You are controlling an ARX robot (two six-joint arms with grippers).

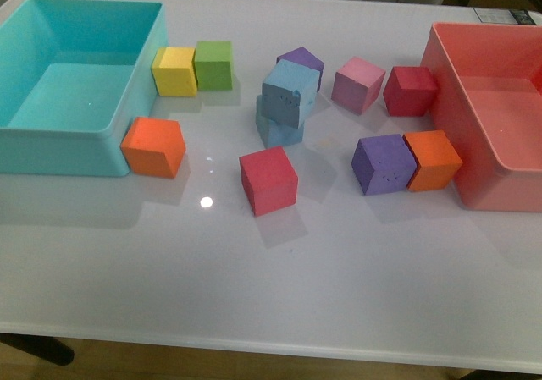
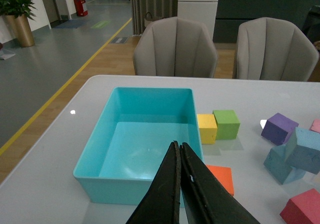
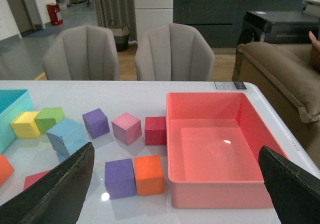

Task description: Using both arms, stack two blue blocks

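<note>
On the far left of the white table (image 1: 271, 278) sits a big turquoise bin (image 1: 51, 147), with an orange block (image 1: 153, 146) touching its near corner and a yellow block (image 1: 174, 71) and a green block (image 1: 213, 65) side by side just next to its wall. In the middle are the two blue blocks: the top blue block (image 1: 290, 92) already rests on the bottom blue block (image 1: 276, 129), but it is turned and tipped a bit, so it hangs over one side. A red block (image 1: 268, 180) lies near them, toward the robot, and a purple block (image 1: 301, 62) sits just behind them. Over on the right is a pink bin (image 1: 440, 75). The left hand (image 2: 180, 184) is closed tight with nothing in it, held back short of the turquoise bin. The right hand (image 3: 175, 184) is wide open and empty, up above the table near the pink bin. The stack looks made, so the job now is likely to leave it alone. To do that well, both hands should keep away from the blue blocks, because a small bump could knock the tipped one off.
</note>
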